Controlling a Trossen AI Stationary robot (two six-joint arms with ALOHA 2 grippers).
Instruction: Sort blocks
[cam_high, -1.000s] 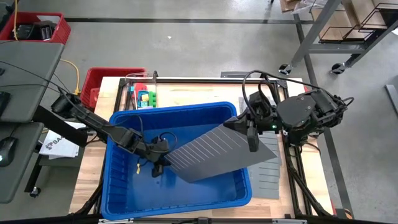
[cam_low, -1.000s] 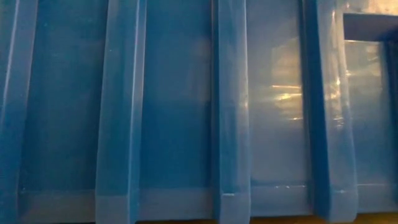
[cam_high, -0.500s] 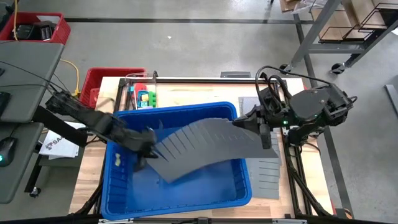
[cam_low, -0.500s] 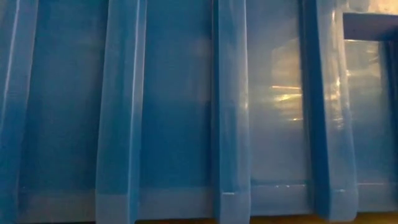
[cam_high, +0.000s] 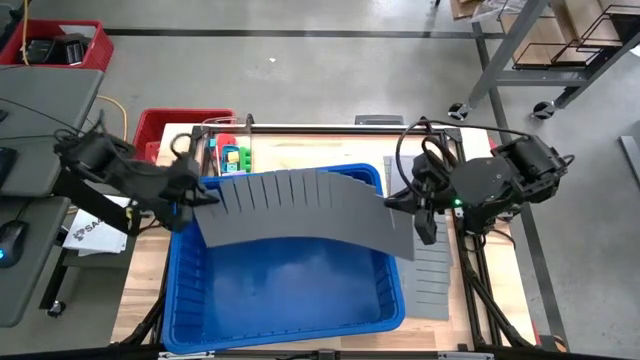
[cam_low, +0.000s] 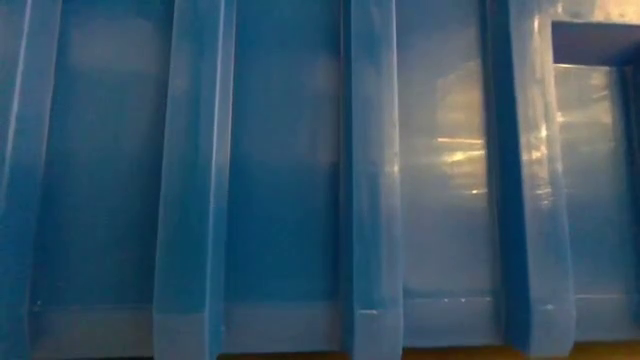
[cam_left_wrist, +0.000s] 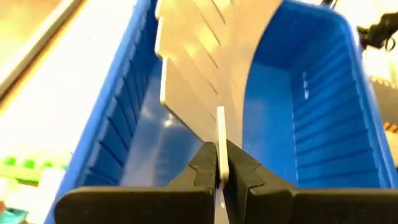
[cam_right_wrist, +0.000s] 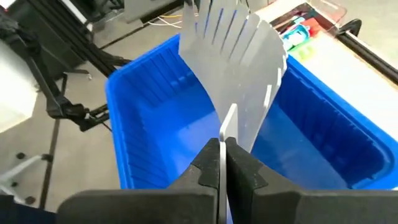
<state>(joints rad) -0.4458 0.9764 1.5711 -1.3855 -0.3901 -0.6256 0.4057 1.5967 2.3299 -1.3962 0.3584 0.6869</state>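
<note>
- Two dark, near-black jointed arms of slim tube-like links and bulkier rounded housings.
- Loose black cables looping above right arm's wrist.
- Matte black moulded fingers (cam_left_wrist: 239, 177), stepped profile, on wide flat black crossbar.

A slotted grey divider panel (cam_high: 300, 205) is arching above the large blue bin (cam_high: 285, 300) sitting on the wooden worktop (cam_high: 300, 150). Another grey panel (cam_high: 432, 280) is lying beside the bin. A red crate (cam_high: 165, 125) is standing behind.

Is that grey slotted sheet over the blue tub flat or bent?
Bent. The grey sheet arches over the blue bin, pinched at its ends by the left gripper and right gripper.
</note>
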